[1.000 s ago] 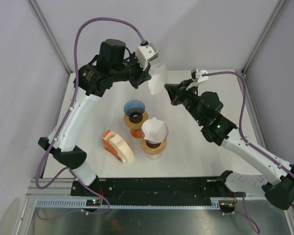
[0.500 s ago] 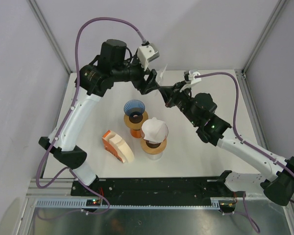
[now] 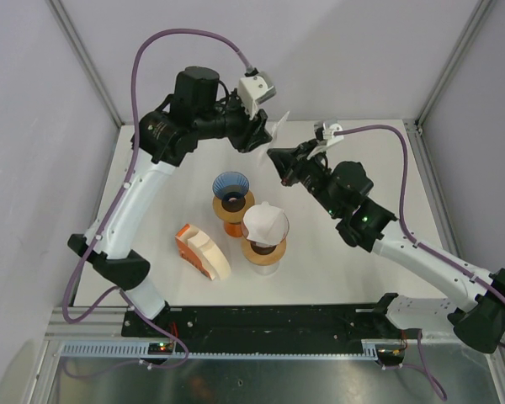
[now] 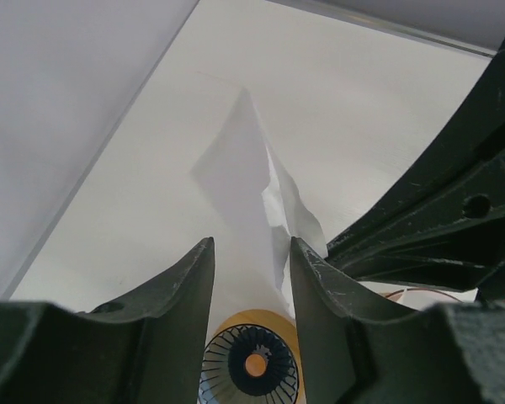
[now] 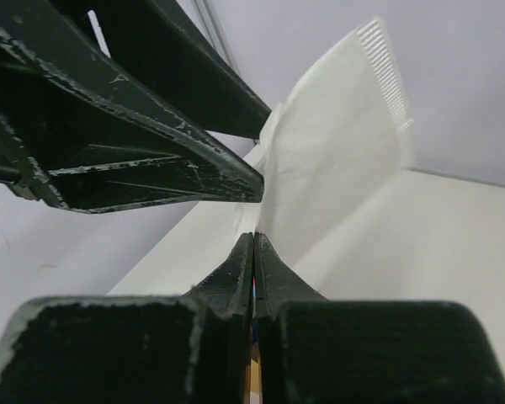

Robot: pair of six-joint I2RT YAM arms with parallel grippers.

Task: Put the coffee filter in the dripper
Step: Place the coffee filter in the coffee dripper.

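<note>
Pinching the coffee filter [image 5: 337, 143] with jaws closed, the right gripper [image 5: 253, 239] holds it inside the narrowly parted left gripper [image 4: 250, 247].

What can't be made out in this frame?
Right wrist: the right gripper is shut, but its tips hide whether the filter is pinched between them.
Left wrist: the left gripper straddles the filter; pad contact is not visible.
Left wrist: the blue dripper is cut off by the bottom edge.
Top view: the filter is seen nearly edge-on between the two grippers.
</note>
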